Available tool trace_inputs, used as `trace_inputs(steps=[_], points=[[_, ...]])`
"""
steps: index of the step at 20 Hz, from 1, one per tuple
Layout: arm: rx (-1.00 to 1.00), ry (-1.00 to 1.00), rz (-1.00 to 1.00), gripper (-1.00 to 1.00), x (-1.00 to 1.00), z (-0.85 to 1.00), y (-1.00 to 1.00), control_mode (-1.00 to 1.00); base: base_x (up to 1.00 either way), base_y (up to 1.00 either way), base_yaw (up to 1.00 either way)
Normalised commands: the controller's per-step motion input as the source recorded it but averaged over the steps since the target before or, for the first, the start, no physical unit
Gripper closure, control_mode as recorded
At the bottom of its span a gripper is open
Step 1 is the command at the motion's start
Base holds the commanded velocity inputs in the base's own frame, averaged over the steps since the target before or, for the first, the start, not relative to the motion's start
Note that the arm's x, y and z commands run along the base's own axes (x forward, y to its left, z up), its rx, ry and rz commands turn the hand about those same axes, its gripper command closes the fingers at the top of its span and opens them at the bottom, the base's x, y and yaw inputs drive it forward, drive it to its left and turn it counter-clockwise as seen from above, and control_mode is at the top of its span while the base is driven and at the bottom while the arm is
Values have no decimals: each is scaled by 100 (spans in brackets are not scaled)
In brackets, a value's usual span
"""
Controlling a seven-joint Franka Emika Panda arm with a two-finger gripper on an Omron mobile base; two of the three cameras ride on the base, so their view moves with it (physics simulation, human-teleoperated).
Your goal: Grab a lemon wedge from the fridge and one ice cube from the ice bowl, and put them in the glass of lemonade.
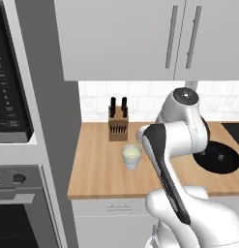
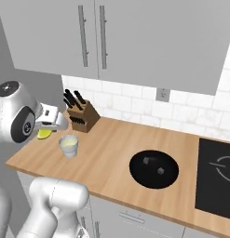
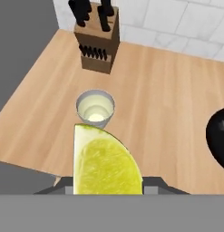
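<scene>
Gripper (image 2: 47, 130) clamped on the yellow-green lemon wedge (image 3: 104, 165) hangs above the wooden counter's (image 2: 116, 148) left end, short of the pale translucent glass of lemonade (image 3: 95, 108) standing before the wooden knife block (image 3: 96, 43), so centre over the rim, lower, then release.

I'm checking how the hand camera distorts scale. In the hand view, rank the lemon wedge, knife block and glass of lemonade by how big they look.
1. lemon wedge, largest only because it sits right at the camera
2. knife block
3. glass of lemonade, much smaller than the block
</scene>
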Motion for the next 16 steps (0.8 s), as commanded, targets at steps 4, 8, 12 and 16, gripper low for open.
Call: trace_inputs(steps=[4, 8, 12, 16], points=[[-5, 18, 1, 100, 100, -73, 34, -100, 0, 0, 0], [-1, 21, 4, 100, 100, -60, 10, -100, 0, 0, 0], [0, 27, 3, 100, 95, -41, 0, -100, 0, 0, 0], [0, 6, 8, 100, 40, -51, 0, -100, 0, 0, 0]])
